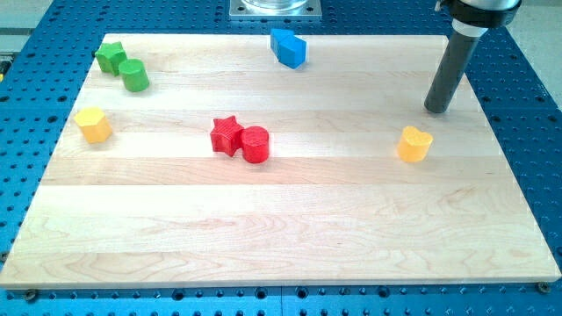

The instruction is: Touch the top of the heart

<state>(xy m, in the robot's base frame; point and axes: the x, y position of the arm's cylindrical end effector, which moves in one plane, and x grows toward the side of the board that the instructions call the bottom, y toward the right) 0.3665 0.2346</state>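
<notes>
my wooden board (290,219) | far-left: green blocks (123,67) | left: yellow hexagon (93,125) | middle: red star (226,135), red cylinder (255,144) | far: blue block (288,47) | right: yellow heart (414,144)

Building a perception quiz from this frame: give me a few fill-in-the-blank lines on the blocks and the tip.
1. My tip is just behind the ____ heart, not touching it.
2. The red star touches the red ____ on its right.
3. The blue block lies near the view's ____ edge.
4. The two green blocks sit at the view's upper ____.

Missing words: yellow; cylinder; top; left
</notes>
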